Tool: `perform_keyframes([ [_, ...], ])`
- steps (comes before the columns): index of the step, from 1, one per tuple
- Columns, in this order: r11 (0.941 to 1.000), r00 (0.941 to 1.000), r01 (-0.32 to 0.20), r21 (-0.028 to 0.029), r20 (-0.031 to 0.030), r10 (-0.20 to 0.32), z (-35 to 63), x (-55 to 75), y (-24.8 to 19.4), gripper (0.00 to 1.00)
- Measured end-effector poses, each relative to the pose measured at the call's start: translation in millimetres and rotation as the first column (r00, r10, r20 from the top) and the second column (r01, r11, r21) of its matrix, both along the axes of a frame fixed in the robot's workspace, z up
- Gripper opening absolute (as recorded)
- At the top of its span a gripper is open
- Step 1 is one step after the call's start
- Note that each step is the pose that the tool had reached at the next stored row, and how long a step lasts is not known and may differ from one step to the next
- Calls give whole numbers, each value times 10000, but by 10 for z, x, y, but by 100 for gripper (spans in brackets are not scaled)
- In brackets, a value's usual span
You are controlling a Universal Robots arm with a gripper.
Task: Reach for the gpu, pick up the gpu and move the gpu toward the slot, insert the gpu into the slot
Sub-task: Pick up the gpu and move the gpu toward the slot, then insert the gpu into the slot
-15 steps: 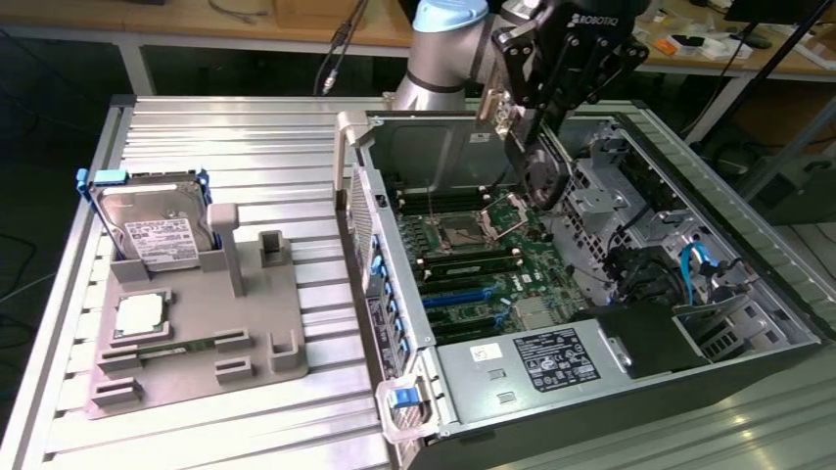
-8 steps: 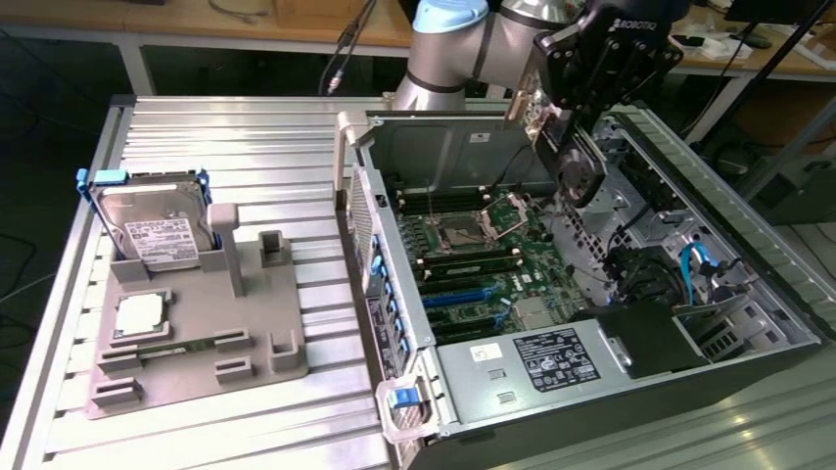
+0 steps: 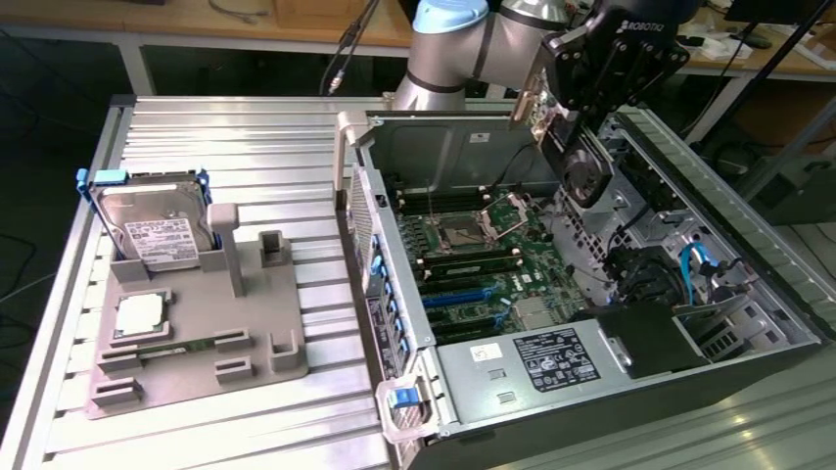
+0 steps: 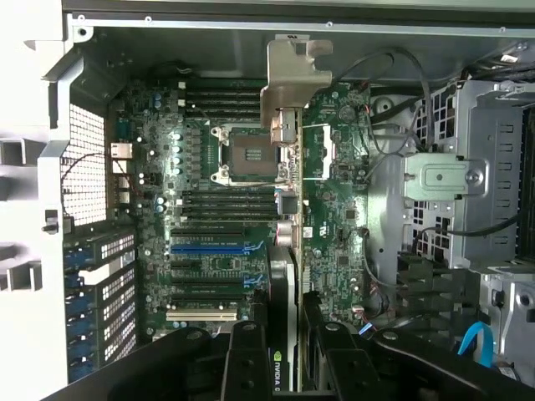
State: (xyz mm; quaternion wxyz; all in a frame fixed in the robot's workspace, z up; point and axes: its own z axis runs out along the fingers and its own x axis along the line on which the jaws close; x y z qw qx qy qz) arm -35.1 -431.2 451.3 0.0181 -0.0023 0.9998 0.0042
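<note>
Above the open computer case (image 3: pixel 444 147), the gripper (image 3: pixel 573 117) is hanging from the arm with its black fingers (image 4: pixel 247 355) pressing on both flat sides of the gpu (image 3: pixel 584 171); the card is being held clear of the green motherboard (image 3: pixel 523 245), not touching it; in the exterior view it is tilting, its round fan facing the exterior view's left and its lower end hovering over the far part of the board, near the square silver processor socket (image 3: pixel 464 230); in the wrist view the gpu (image 4: pixel 286 209) is showing edge-on, running from between the fingers out to its silvery metal end bracket (image 4: pixel 292 75), which is reaching as far as the grey wall of the case; the blue slot (image 3: pixel 457 293) is lying bare on the board, well apart from the card in the exterior view, toward the near end of the case; in the wrist view the slot (image 4: pixel 213 248) is sitting just beside the line of the card's edge, between the black memory-stick strips (image 4: pixel 226 205) and a white connector strip (image 4: pixel 201 316); off to the exterior view's left, a grey fixture (image 3: pixel 249 333) is resting on the ribbed metal table (image 3: pixel 235 127), carrying a hard drive (image 3: pixel 157 230) standing upright and a square processor chip (image 3: pixel 141 315) lying flat.
</note>
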Motion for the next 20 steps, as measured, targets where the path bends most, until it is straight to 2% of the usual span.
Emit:
perform_keyframes([
  [11, 10000, 10000, -48, -1, 0, 48, 0, 0, 0, 27],
  [16, 9962, 9962, -872, 0, 0, 872, -2, 4, 0, 27],
  [20, 9872, 9872, -1592, -1, 0, 1592, -9, 7, 0, 27],
])
